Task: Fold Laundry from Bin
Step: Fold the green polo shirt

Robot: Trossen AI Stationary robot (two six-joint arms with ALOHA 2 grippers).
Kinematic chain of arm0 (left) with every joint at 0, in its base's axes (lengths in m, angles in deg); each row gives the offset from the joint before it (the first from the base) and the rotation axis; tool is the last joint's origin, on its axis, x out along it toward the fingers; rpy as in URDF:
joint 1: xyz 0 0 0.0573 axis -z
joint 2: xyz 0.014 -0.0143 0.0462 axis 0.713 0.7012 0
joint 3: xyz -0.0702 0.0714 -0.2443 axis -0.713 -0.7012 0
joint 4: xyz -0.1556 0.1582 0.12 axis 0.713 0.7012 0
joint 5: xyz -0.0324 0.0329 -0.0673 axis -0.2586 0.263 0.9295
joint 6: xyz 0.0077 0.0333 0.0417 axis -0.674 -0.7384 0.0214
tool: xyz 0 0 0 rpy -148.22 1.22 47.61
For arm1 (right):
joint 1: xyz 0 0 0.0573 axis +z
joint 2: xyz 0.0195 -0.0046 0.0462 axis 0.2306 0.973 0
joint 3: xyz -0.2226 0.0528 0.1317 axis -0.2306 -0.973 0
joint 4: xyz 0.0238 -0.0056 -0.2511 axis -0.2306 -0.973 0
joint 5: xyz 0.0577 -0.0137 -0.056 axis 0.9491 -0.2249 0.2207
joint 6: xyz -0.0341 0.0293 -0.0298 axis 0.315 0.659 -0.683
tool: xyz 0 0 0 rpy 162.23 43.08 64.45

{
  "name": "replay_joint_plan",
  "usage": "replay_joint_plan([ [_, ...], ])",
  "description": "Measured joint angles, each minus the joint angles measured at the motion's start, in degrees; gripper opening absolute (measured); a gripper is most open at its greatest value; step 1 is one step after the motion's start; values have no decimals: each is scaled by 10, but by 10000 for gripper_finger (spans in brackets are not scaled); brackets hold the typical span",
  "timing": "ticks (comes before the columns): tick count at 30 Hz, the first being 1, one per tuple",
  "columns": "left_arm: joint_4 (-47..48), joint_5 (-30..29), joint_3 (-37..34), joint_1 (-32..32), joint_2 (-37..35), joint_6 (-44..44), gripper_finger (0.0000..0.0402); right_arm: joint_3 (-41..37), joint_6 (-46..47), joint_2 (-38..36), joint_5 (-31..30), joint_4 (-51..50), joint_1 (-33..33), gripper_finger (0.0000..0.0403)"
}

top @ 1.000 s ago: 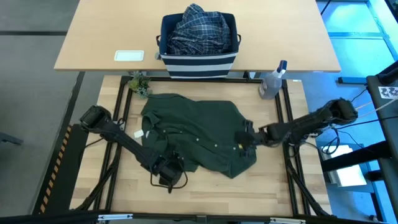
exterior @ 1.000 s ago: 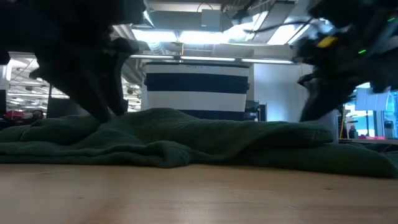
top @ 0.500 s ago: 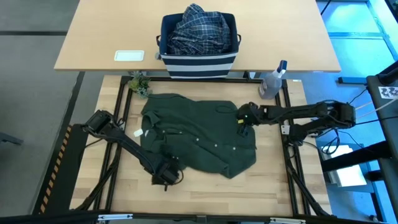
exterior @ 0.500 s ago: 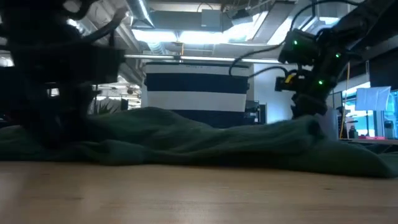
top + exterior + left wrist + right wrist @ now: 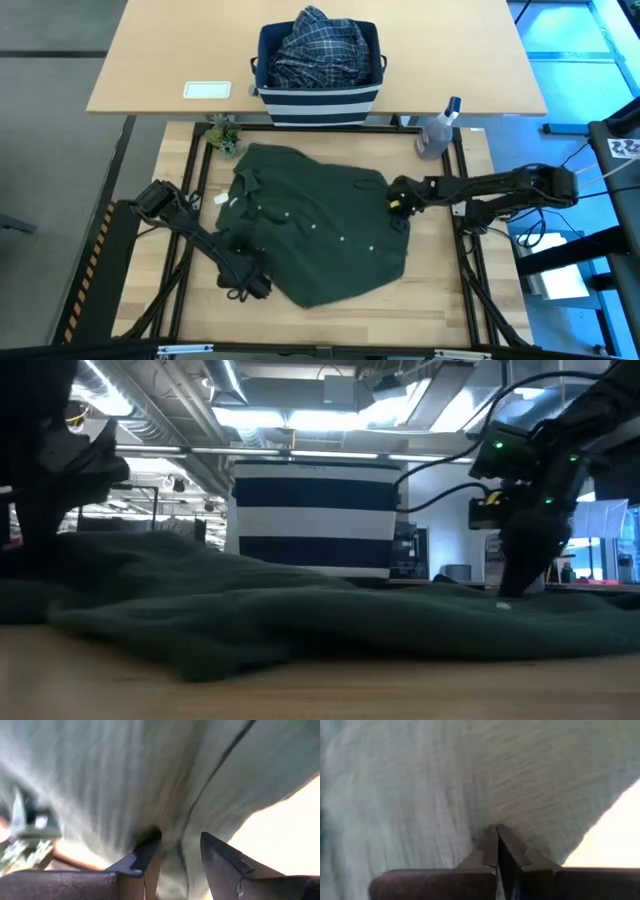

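You're spreading the olive-green garment [image 5: 318, 222] flat mid-worktop. The right gripper [image 5: 398, 203] presses down near its three o'clock edge, fingers clenched; the left gripper [image 5: 245, 282] is at the seven o'clock hem, part-open. Next, pull the edges apart evenly.

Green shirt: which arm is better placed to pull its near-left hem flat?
Left. The left gripper sits at the green shirt's near-left edge with its fingers apart over the cloth; the right gripper presses on the right side.
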Motion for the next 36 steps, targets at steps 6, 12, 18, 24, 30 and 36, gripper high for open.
replay_joint_plan([
  [6,69,-35,0,-1,0,57,130,-11,29,-15,98,33,107,1],
  [12,22,-136,0,0,-53,137,130,-14,42,-13,136,130,229,0],
  [18,-93,-199,-36,-2,-144,153,125,-13,88,-13,90,181,313,0],
  [24,-219,-181,-123,-23,-219,171,111,-11,66,-14,52,253,359,0],
  [30,-369,-176,-163,-39,-249,169,96,32,-25,-14,-36,213,350,0],
  [36,-506,-152,-163,-49,-244,116,90,109,-120,-15,-93,134,291,0],
])
